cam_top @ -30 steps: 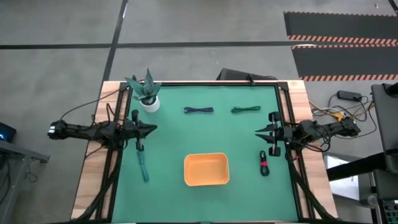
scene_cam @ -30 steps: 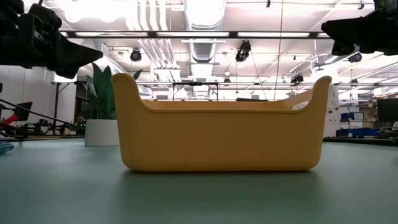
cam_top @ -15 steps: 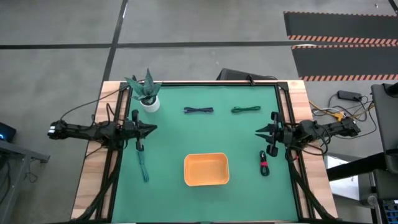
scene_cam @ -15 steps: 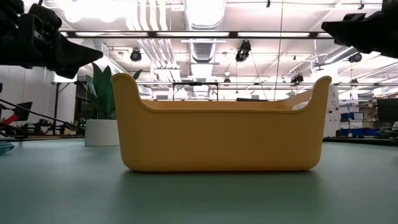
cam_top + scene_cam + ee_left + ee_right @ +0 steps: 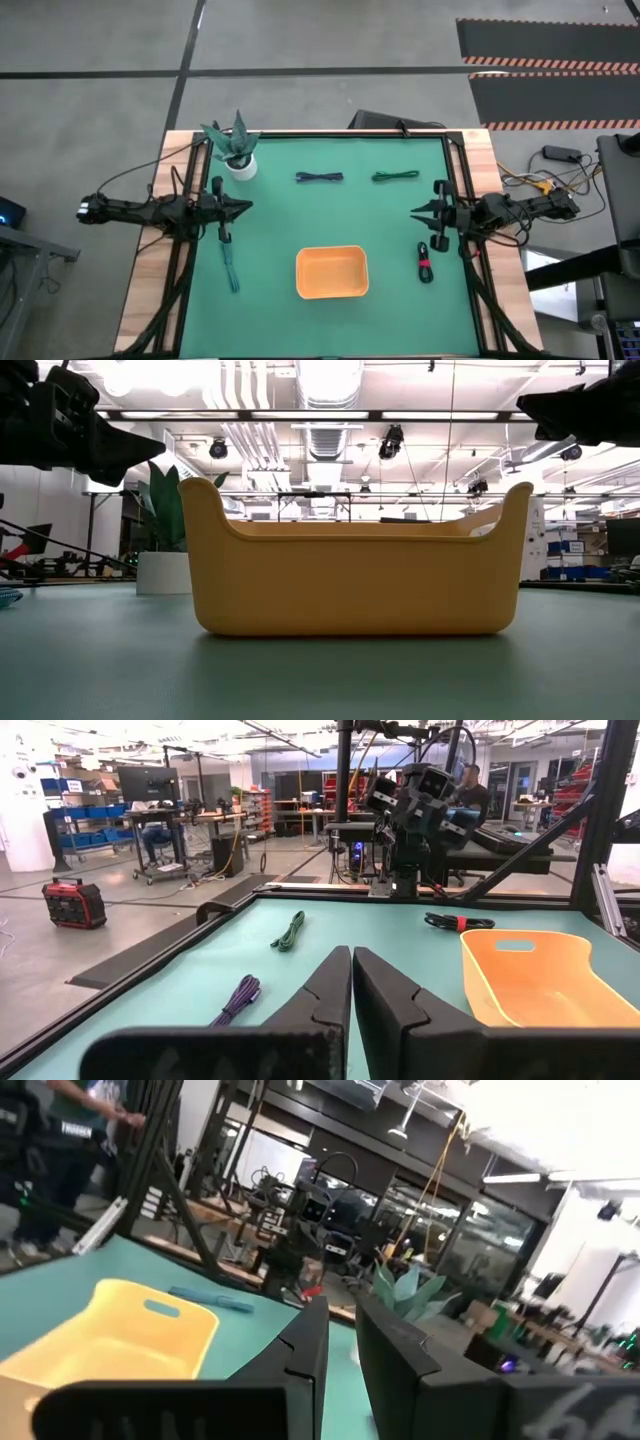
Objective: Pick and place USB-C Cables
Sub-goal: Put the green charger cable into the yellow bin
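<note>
Change: nothing on the table has shifted; right gripper [image 5: 415, 212] tips barely differently in the low view
Left gripper [image 5: 247, 208]: fingers nearly closed, holding nothing, teal cable [image 5: 230, 267] just beneath and behind it
Right gripper: narrow gap, empty; black cable with red band [image 5: 424, 263] close beside it
Blue cable [image 5: 319, 177], green cable [image 5: 395, 176]: well ahead, between both grippers
Surface: green mat [image 5: 300, 220], orange tray [image 5: 332, 272], potted plant [image 5: 233, 146]
Room: workshop, ceiling lights, a person [image 5: 60, 1140] standing beyond the table
</note>
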`<state>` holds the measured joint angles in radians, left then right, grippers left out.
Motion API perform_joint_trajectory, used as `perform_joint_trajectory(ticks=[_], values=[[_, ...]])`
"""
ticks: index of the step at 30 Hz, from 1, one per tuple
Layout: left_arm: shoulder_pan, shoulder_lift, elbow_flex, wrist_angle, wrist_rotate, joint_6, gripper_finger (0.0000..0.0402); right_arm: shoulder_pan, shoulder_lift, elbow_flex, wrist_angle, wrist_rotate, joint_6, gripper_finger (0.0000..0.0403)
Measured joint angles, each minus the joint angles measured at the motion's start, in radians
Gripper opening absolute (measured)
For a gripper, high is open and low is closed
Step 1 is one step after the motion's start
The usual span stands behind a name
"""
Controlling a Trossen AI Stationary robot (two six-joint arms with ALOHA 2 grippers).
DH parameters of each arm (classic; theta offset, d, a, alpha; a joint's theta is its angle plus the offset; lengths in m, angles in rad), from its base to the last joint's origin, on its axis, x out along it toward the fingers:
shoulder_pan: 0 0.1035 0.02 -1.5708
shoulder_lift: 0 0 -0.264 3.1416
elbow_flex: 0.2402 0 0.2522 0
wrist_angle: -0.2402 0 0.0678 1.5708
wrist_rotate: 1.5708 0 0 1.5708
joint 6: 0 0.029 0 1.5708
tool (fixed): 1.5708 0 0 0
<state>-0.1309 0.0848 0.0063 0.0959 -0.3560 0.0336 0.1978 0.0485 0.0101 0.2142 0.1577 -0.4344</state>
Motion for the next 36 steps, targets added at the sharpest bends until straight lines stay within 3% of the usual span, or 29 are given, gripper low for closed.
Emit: perform_joint_trajectory(ticks=[9, 26, 36], values=[[0.000, 0.000, 0.000, 0.004, 0.000, 0.000, 0.0000, 0.000, 0.000, 0.000, 0.000, 0.000, 0.273, 0.0047], [0.000, 0.000, 0.000, 0.275, 0.000, 0.004, 0.0000, 0.000, 0.001, 0.000, 0.104, 0.031, 0.421, 0.0047], [0.000, 0.000, 0.000, 0.490, 0.000, 0.248, 0.0000, 0.000, 0.091, 0.000, 0.258, 0.184, 0.464, 0.0047]])
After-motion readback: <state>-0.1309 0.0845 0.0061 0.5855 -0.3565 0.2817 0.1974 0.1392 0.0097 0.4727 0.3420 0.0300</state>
